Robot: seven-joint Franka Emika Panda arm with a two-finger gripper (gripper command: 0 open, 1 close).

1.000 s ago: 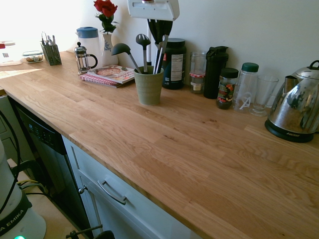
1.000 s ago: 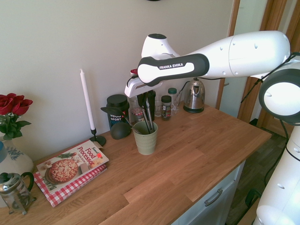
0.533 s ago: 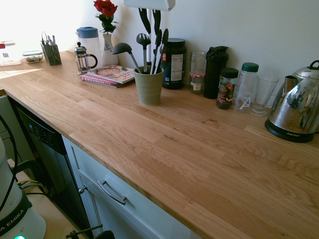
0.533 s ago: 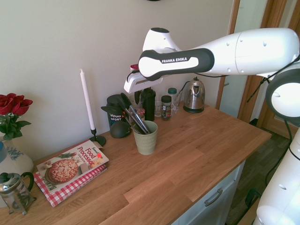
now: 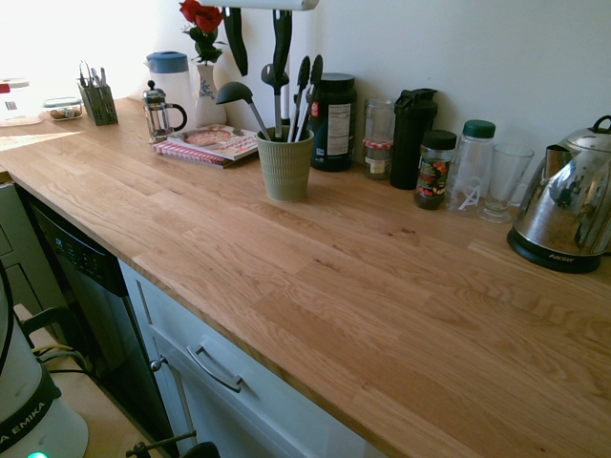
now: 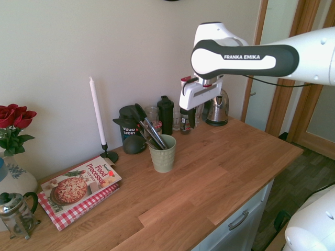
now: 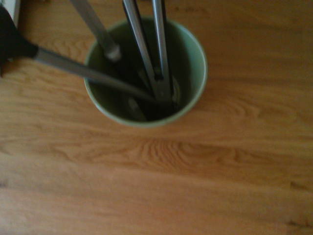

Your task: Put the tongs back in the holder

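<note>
We see the tongs [image 5: 305, 95] standing in the green holder [image 5: 285, 163], hinge end down, black tips up, leaning beside the ladle [image 5: 239, 98] and slotted spoon [image 5: 274, 86]. Gripper [image 6: 188, 118] hangs above and to the front-edge side of the holder, fingers spread apart, holding nothing. Holder sits on the wooden counter [image 5: 315, 286].

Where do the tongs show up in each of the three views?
First exterior view: the tongs stand in the holder, black tips up, before the dark jar.
Second exterior view: tongs lean toward the wall from the holder, near the candle.
Wrist view: two silver arms run into the holder.
Shared landmark: the holder.
</note>
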